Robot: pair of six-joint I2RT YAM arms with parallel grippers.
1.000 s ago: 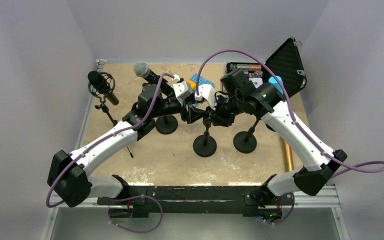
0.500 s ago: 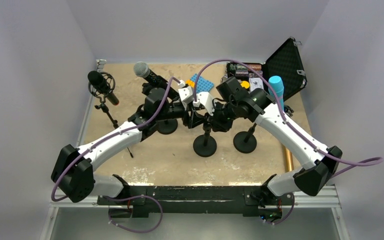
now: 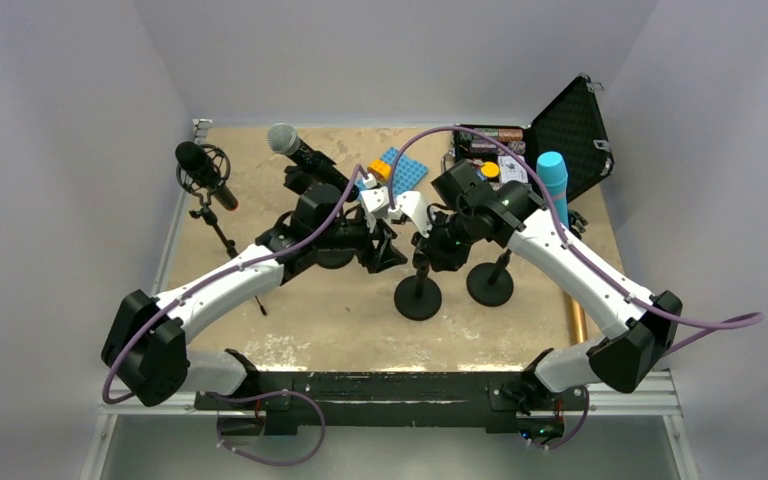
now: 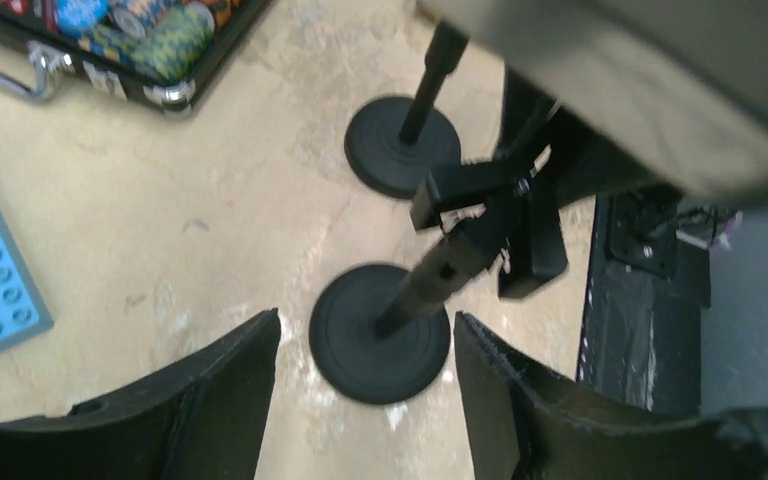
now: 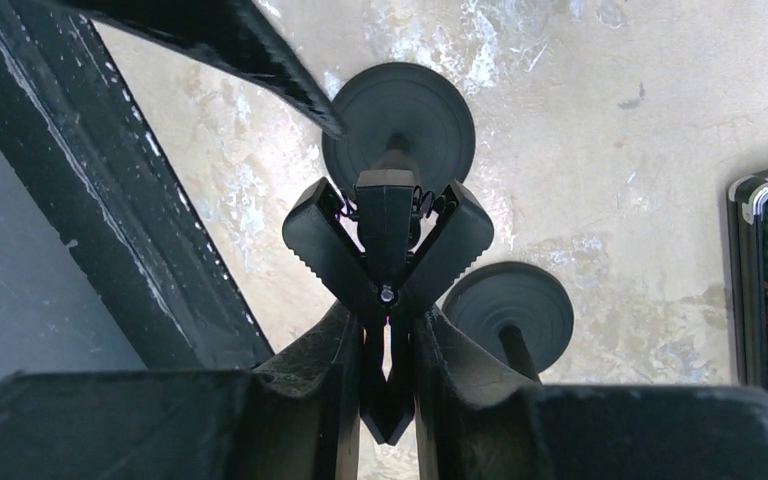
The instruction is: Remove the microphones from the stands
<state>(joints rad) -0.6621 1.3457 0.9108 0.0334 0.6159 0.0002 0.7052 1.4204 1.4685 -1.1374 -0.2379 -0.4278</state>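
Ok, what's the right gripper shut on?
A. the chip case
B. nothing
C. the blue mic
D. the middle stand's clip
D: in the right wrist view the right gripper is pinched on the clip, directly above the stand base.

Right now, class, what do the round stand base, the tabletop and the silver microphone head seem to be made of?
Stand base: matte black, ringed ridges, probably cast metal or moulded plastic.
Tabletop: beige board, mottled, worn pale patches, perhaps painted wood.
Microphone head: silver wire mesh, likely metal.
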